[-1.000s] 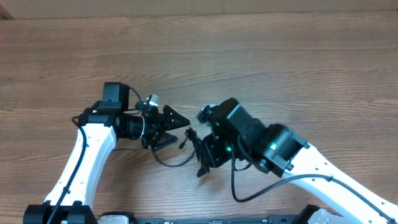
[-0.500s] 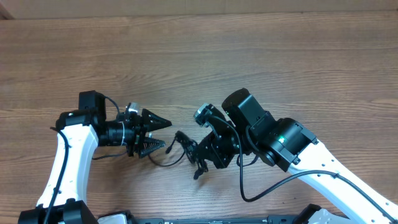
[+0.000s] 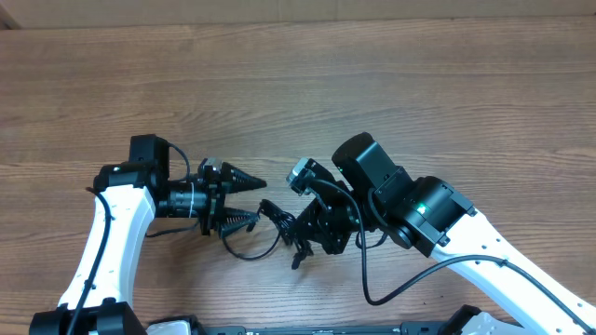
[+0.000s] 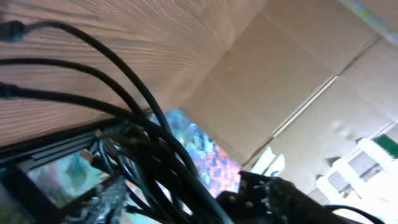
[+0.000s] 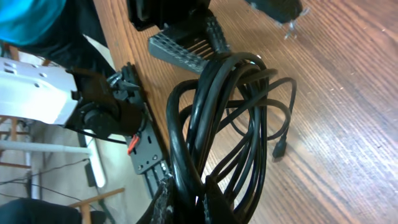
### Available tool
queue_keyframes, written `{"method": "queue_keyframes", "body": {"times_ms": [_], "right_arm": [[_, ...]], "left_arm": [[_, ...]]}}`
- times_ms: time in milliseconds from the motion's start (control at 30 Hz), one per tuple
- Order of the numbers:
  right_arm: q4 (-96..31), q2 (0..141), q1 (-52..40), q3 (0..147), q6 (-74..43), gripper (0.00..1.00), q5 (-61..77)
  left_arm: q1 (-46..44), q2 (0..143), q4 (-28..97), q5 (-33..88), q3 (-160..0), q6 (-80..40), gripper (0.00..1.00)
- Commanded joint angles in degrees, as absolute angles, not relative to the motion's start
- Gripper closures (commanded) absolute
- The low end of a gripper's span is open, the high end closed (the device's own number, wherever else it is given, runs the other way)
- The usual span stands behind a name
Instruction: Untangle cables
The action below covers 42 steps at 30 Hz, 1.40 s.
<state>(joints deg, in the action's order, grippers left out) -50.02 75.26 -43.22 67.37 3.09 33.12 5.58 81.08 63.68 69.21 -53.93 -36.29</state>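
Note:
The cables (image 3: 284, 226) are a small coiled black bundle held well above the wooden table near its front middle. My right gripper (image 3: 305, 233) is shut on the bundle's right side. In the right wrist view the cables (image 5: 217, 124) loop upward from my right gripper (image 5: 186, 198), and a small plug (image 5: 279, 150) dangles over the wood. My left gripper (image 3: 260, 201) stands open, pointing right, its tips at the bundle's left end. One ribbed left finger (image 5: 180, 46) touches the top of the coil. In the left wrist view, black cable strands (image 4: 149, 143) cross close to the lens.
A loose cable loop (image 3: 251, 249) sags toward the table's front edge (image 3: 279, 328). Cardboard (image 3: 279, 9) runs along the far edge. The right wrist view shows a black clamp (image 5: 140, 149) on the table edge and someone in blue (image 5: 31, 18) beyond it.
My left gripper pulled back to the left, then came right again to the bundle's end with its jaws slightly narrower. The right gripper shifted a little and kept hold of the cables.

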Motion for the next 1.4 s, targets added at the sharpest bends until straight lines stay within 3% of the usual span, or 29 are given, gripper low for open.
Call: {"method": "queue_keyframes", "body": {"times_ms": [0, 100, 233, 433, 700, 933, 1067, 1367], "right_arm": [[-49.7, 73.6, -43.4, 67.5, 7.6, 0.96, 32.6], [-49.7, 73.6, -43.4, 67.5, 7.9, 0.96, 32.6], [-49.6, 73.6, -43.4, 67.5, 8.0, 0.96, 32.7], [-49.5, 73.6, -43.4, 67.5, 8.0, 0.96, 32.7], [-50.0, 73.6, -43.4, 67.5, 8.0, 0.96, 33.7], [-50.1, 73.6, -43.4, 67.5, 8.0, 0.96, 33.7], [-50.1, 73.6, -43.4, 67.6, 8.0, 0.96, 33.3], [-50.3, 71.5, -43.5, 69.4, 10.4, 0.58, 33.1]], "left_arm": [[5.1, 80.9, 63.9, 73.1, -54.9, -36.9, 0.24], [5.1, 80.9, 63.9, 73.1, -54.9, -36.9, 0.27], [4.2, 80.9, 63.8, 73.0, -54.9, -36.9, 0.38], [0.3, 80.9, 62.7, 68.0, -54.9, -41.1, 0.43], [-1.9, 80.9, 54.3, 63.1, -54.9, -48.5, 0.76], [-1.9, 80.9, 53.6, 57.4, -54.9, -48.9, 0.94], [-1.9, 80.9, 53.6, 55.7, -54.9, -48.9, 0.96], [-1.9, 80.9, 53.7, 48.9, -54.9, -48.8, 0.96]]}}
